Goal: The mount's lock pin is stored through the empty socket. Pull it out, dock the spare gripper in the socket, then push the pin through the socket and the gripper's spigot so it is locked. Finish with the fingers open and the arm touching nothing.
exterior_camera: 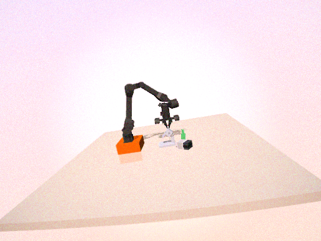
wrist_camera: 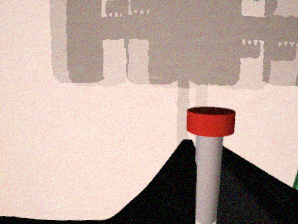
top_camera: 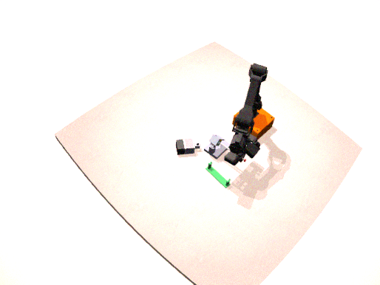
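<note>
My gripper (exterior_camera: pixel 168 127) (wrist_camera: pixel 196 149) is shut on the lock pin (top_camera: pixel 244 160) (wrist_camera: pixel 208 175), a pale grey shaft with a red head. The head stands clear of the black fingers in the wrist view; the far end of the pin is out of that view. The mount (top_camera: pixel 215 150) (exterior_camera: pixel 167 144) has a flat base and a tilted pale socket (exterior_camera: pixel 168 133). My gripper is beside it in the top view and appears just above the socket in the exterior view. The spare gripper (top_camera: pixel 188 145) (exterior_camera: pixel 187 145), a pale and black block with a small spigot, lies beside the mount.
A green strip (top_camera: pixel 218 177) (exterior_camera: pixel 183 136) with two short upright posts lies near the mount and the spare gripper. The arm's orange base (top_camera: pixel 264 122) (exterior_camera: pixel 129 147) is on the other side of the mount. The arm's shadow falls on the table (top_camera: pixel 148 184) (exterior_camera: pixel 175 184).
</note>
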### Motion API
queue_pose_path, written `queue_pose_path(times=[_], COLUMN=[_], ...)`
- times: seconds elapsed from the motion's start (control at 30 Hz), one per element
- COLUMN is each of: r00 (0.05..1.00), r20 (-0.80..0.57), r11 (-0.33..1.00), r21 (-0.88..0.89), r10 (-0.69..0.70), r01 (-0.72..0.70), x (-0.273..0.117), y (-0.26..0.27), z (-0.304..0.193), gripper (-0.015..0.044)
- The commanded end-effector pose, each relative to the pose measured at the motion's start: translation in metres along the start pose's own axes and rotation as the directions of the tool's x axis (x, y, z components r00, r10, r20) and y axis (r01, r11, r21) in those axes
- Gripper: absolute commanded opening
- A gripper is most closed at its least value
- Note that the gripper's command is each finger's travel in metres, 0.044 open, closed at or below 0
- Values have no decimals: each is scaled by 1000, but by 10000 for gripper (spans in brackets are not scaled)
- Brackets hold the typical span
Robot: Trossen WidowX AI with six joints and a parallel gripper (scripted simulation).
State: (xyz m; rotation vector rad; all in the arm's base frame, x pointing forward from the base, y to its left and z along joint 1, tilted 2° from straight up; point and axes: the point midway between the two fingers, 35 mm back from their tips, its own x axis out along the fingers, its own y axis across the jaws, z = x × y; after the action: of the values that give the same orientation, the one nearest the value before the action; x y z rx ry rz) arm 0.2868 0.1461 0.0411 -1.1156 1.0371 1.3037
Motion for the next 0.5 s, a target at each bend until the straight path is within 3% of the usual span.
queue_pose_path(times=[0.0,0.47], r00=[1000,1000], r20=[-7,-5], r11=[1000,1000], r21=[2,2], r10=[-1,4], r01=[1,-4], x=[0,-7], y=[-1,0], z=[4,15], gripper=[0,0])
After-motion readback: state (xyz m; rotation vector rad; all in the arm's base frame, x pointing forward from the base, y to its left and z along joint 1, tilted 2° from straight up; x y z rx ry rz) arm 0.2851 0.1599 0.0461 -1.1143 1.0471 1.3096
